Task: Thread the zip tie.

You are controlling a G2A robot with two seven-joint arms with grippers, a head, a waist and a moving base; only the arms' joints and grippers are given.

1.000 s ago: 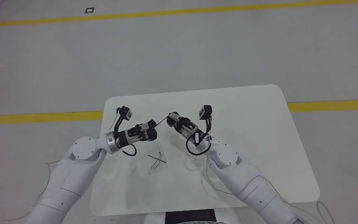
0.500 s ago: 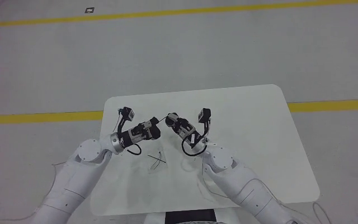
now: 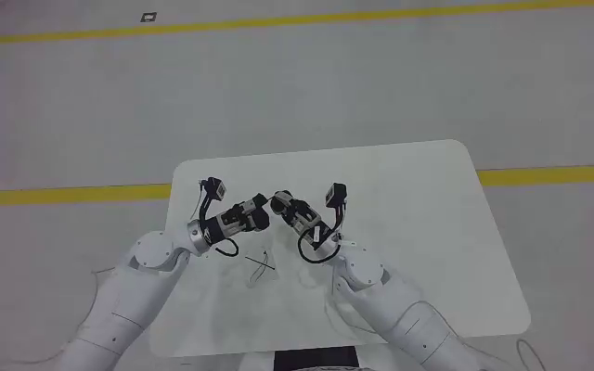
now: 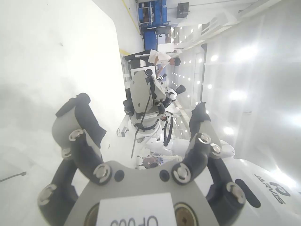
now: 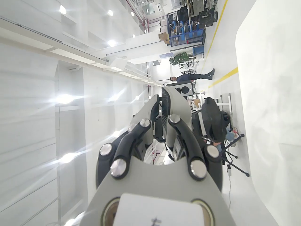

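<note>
left gripper (image 3: pixel 261 206), open and empty, has neared the right gripper (image 3: pixel 277 198) clamping the zip tie (image 4: pixel 141 123), so threading looks imminent.

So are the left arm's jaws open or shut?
Open. In the left wrist view its two dark-padded fingers stand wide apart, gripping nothing; the thin black zip tie sits in the right arm's jaws.

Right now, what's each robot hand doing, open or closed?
Left hand: open, holding nothing.
Right hand: closed on the zip tie.
</note>
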